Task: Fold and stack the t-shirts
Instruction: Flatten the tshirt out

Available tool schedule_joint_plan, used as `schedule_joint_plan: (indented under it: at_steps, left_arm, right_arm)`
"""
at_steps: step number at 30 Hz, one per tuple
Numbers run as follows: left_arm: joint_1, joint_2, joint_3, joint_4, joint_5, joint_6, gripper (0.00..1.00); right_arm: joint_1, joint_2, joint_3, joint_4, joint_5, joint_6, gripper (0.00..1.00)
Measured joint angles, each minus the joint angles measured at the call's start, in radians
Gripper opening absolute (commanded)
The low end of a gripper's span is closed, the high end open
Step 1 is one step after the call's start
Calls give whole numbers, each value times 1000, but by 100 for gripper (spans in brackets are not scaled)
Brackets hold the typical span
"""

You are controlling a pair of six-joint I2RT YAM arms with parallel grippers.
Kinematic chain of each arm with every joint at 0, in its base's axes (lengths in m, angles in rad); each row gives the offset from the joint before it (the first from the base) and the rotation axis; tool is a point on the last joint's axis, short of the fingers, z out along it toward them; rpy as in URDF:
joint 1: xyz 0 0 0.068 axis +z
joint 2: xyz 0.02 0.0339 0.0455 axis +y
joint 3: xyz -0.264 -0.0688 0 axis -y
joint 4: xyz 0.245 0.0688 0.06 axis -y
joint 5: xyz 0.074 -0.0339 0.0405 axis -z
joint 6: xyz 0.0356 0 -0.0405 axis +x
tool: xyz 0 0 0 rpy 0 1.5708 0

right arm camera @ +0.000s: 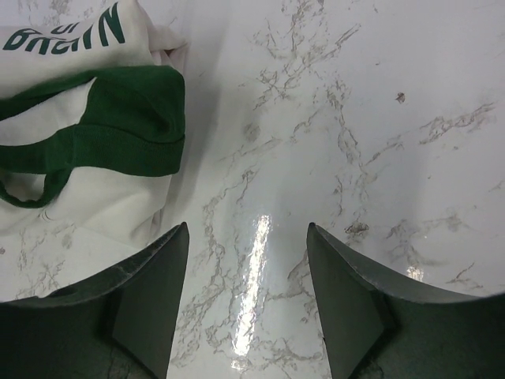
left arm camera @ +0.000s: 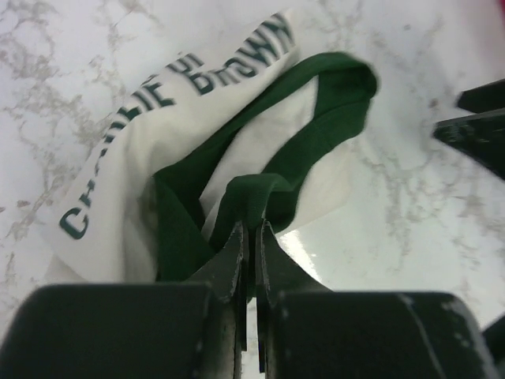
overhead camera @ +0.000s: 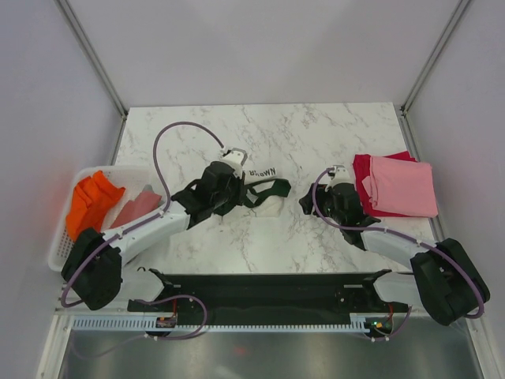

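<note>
Jaws of the left gripper (left arm camera: 251, 230) are squeezing shut on a green fold of the cream t-shirt (left arm camera: 142, 142), which is lying bunched on the table (overhead camera: 316, 130) right in front. The right gripper (right arm camera: 247, 237) is hanging open over the table, with that shirt just beside it. Farther right, a pink t-shirt (overhead camera: 404, 188) is lying on a crimson t-shirt (overhead camera: 363, 170).

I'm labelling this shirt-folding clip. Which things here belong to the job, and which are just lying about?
Job: cream shirt, pinched by the shut left gripper; pink shirt lying on the crimson shirt; orange shirt and rose shirt in the basket.
Lying about: basket; table.
</note>
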Motion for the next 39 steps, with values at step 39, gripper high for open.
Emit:
schedule_joint_plan:
  at_steps: [39]
  left_arm:
    - [597, -189, -44, -309, 179, -645, 2]
  right_arm:
    - [4, -274, -105, -154, 359, 67, 66]
